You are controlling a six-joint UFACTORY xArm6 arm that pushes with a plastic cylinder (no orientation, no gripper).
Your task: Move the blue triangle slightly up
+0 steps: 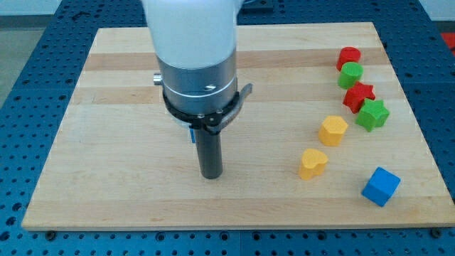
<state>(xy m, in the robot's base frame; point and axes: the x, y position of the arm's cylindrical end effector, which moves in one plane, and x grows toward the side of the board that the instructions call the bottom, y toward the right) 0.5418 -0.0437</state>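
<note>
My tip [211, 175] rests on the wooden board [106, 142], left of the board's middle. A thin sliver of blue [192, 134] shows just left of the rod, under the arm's collar. It is likely the blue triangle, but the arm hides its shape and most of its body. The sliver lies a little above and to the left of my tip.
On the view's right stand a red block [348, 55], a green block [350, 73], a red star [358, 95], a green star [372, 114], a yellow hexagon [333, 130], a yellow heart [312, 163] and a blue cube [381, 186].
</note>
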